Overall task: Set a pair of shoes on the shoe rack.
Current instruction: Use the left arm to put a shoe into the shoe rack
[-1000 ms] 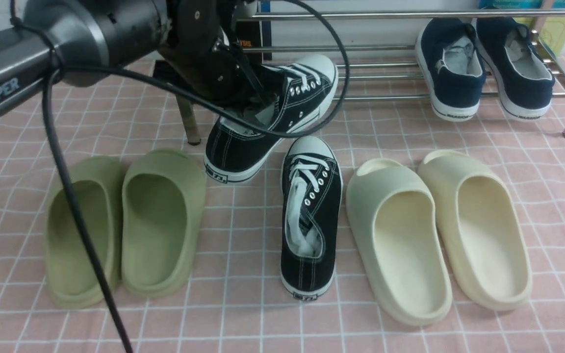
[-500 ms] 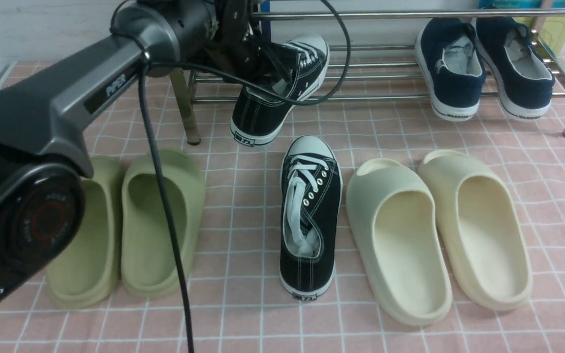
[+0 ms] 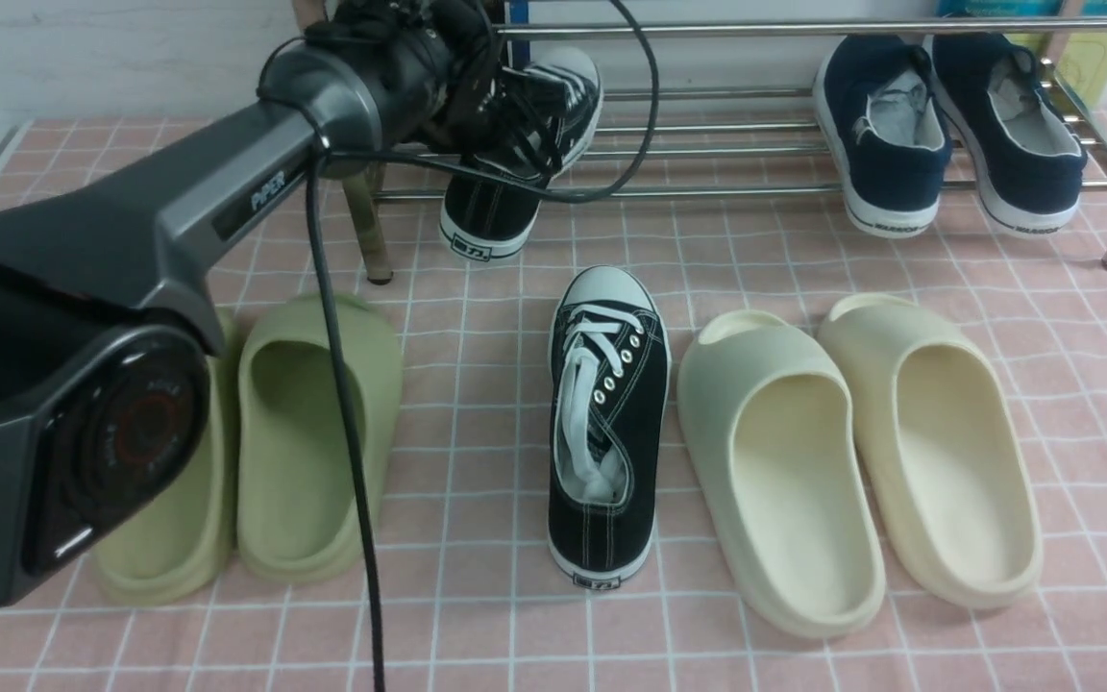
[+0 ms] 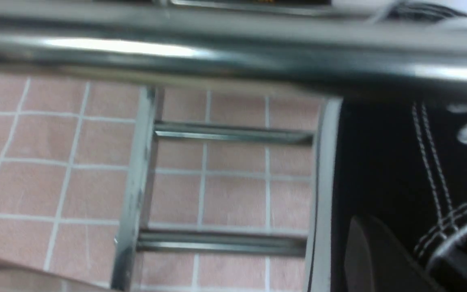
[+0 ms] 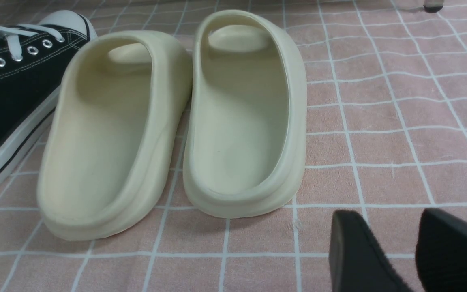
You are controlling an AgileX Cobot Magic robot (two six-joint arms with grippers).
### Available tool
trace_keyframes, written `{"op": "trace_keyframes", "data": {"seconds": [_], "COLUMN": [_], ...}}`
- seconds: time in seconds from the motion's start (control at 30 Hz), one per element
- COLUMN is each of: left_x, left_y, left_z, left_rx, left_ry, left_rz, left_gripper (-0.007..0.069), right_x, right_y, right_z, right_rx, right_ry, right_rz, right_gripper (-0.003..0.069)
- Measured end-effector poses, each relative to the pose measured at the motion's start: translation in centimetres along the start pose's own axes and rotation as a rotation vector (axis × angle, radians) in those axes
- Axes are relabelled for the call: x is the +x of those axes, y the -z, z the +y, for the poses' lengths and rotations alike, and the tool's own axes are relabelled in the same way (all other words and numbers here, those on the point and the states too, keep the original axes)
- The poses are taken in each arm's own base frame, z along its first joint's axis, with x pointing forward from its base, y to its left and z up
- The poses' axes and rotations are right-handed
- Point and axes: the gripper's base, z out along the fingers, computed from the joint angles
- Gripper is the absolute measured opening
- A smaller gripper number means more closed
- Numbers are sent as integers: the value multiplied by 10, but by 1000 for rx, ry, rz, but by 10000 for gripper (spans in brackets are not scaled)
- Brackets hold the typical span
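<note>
Holding sneaker (image 3: pixel 499 204) at shoe rack (image 3: pixel 755 191) left end; navy slip-ons (image 3: pixel 885 159) right.

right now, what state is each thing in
held sneaker: gripped, tilted toe-up over the shoe rack's left end
floor sneaker: upright on the cloth, untouched
navy slip-ons: parked on the rack
green slides: on the cloth
cream slides: on the cloth
left claw: shut on held sneaker
right claw: open, empty

Cream slides (image 5: pixel 176 134) lie side by side, a black sneaker (image 5: pixel 10 109) beside them, the tool (image 5: pixel 395 227) spread apart.
</note>
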Motion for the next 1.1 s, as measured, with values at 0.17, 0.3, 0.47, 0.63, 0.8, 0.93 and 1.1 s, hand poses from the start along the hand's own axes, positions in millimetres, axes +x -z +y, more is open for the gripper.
{"op": "trace_keyframes", "data": {"seconds": [0.17, 0.3, 0.47, 0.63, 0.8, 0.93, 1.1], "left_x": [-4, -3, 8, 10, 15, 17, 13], "left_y": [-1, -5, -18, -20, -20, -17, -8], "left_z": [2, 3, 3, 3, 3, 1, 0], "left_rx": [-17, -29, -38, -33, -29, 3, 43], "left_ry": [31, 37, 20, 37, 94, 80, 30], "left_rz": [-53, -71, -54, -43, 24, 82, 125], "left_gripper": [20, 22, 26, 48, 173, 332, 409], "right_x": [0, 0, 0, 0, 0, 0, 0], "right_y": [0, 0, 0, 0, 0, 0, 0], "right_z": [0, 0, 0, 0, 0, 0, 0], "right_rx": [0, 0, 0, 0, 0, 0, 0], "right_ry": [0, 0, 0, 0, 0, 0, 0], "right_rz": [0, 0, 0, 0, 0, 0, 0], "right_gripper": [239, 239, 239, 239, 239, 239, 240]}}
